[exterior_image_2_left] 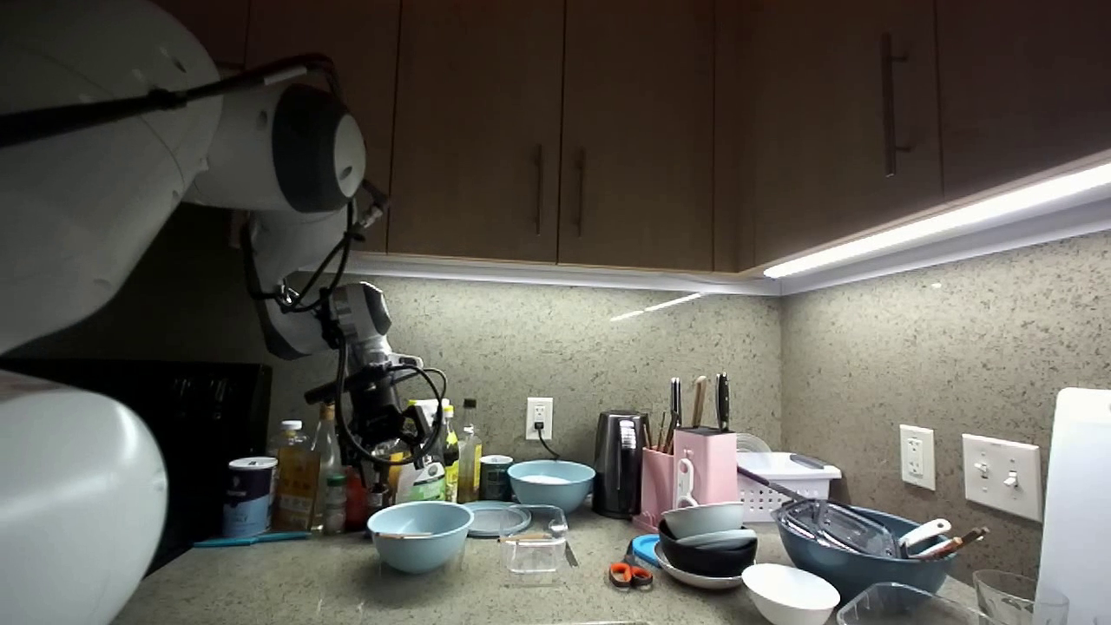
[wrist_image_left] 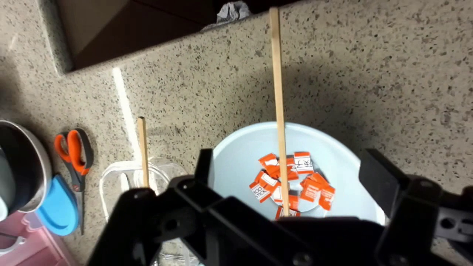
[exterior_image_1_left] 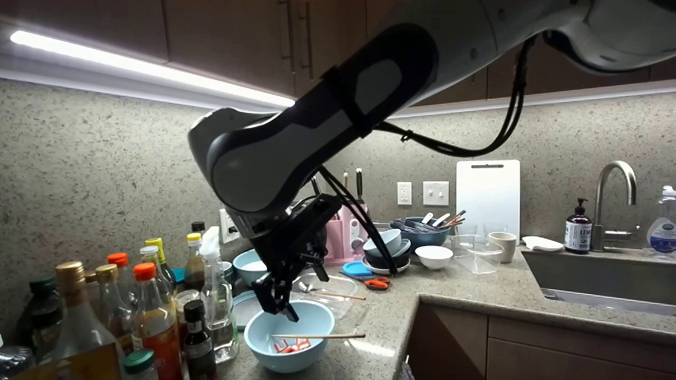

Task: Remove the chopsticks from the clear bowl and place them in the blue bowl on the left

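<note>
On the counter (wrist_image_left: 388,74), one chopstick (wrist_image_left: 279,112) juts from the blue bowl (wrist_image_left: 236,159) beneath the wide-spread, empty hand (wrist_image_left: 290,171), and another chopstick (wrist_image_left: 143,153) from the clear bowl (exterior_image_2_left: 531,560).

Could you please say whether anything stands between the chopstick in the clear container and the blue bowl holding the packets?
Nothing visible stands between the chopstick and the blue bowl, except the side of the clear container and the bowl's rim, which a lift should clear.

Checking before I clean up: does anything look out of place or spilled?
One chopstick juts from the blue bowl, another chopstick from the clear bowl; a pair apparently split between bowls looks odd. No spill shows.
</note>
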